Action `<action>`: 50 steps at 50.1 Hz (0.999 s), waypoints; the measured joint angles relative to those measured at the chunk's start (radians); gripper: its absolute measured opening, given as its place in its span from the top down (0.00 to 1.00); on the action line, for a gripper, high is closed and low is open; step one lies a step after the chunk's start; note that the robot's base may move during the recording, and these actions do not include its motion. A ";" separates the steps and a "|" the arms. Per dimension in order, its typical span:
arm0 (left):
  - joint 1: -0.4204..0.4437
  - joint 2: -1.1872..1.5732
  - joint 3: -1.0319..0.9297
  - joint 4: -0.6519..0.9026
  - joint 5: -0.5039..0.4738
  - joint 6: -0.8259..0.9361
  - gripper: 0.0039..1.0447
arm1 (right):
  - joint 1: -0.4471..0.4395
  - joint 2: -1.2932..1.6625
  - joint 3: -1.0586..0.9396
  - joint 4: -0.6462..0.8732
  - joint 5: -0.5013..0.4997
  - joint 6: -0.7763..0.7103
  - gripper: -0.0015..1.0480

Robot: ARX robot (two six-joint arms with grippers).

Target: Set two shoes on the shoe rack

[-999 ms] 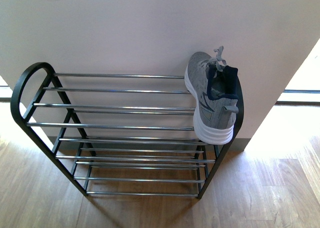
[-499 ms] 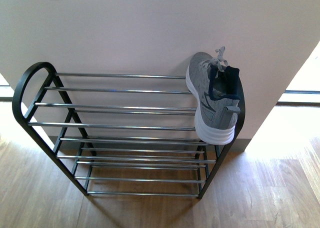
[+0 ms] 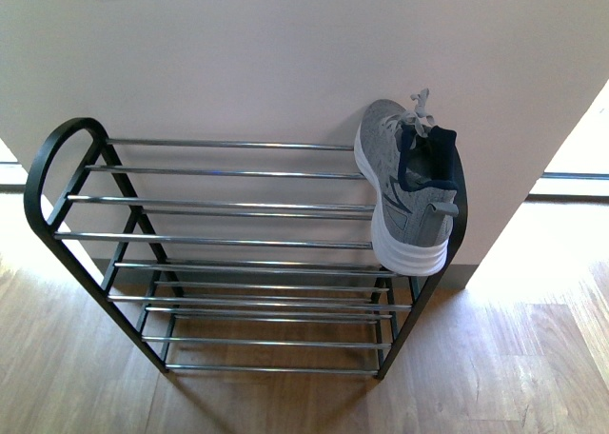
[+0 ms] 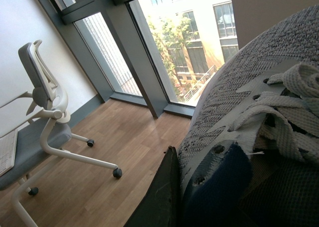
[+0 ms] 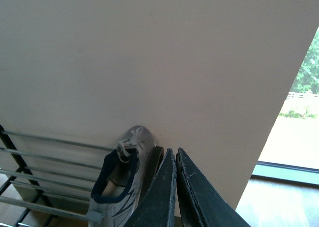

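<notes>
Sneakers: two grey knit ones with white soles and dark navy lining.
First sneaker (image 3: 407, 191): on the top tier of the rack (image 3: 219, 145), at its right end, just beside the black side frame. Its toe is close to the wall (image 3: 238, 53) and its heel faces the front camera.
Second sneaker (image 4: 259, 87): fills the left wrist view, laces and navy collar close up, raised well above the wooden floor (image 4: 114, 152).
Markings: a zigzag mark on the first sneaker's side; no writing can be read on either shoe.
Rack: one, against the wall, with black rounded side frames, four chrome rods on the top tier and more tiers below.
Left gripper (image 4: 172, 157): one dark finger (image 4: 162, 202) presses the outside of the second sneaker's collar. The other finger is hidden, and the shoe hangs in its grip.
Right gripper (image 5: 175, 155): fingers closed together with nothing between them, held back from the first sneaker and the rack.
Chair (image 4: 45, 112): one white-framed office chair on castors, near the window (image 4: 189, 38).
</notes>
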 joint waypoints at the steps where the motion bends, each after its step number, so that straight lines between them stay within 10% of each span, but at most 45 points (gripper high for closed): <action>1: 0.000 0.000 0.000 0.000 0.000 0.000 0.99 | 0.004 -0.012 -0.009 -0.005 0.003 0.000 0.98; 50: 0.000 0.000 0.000 0.000 0.000 0.000 0.99 | 0.114 -0.599 -0.163 -0.413 0.115 0.001 0.98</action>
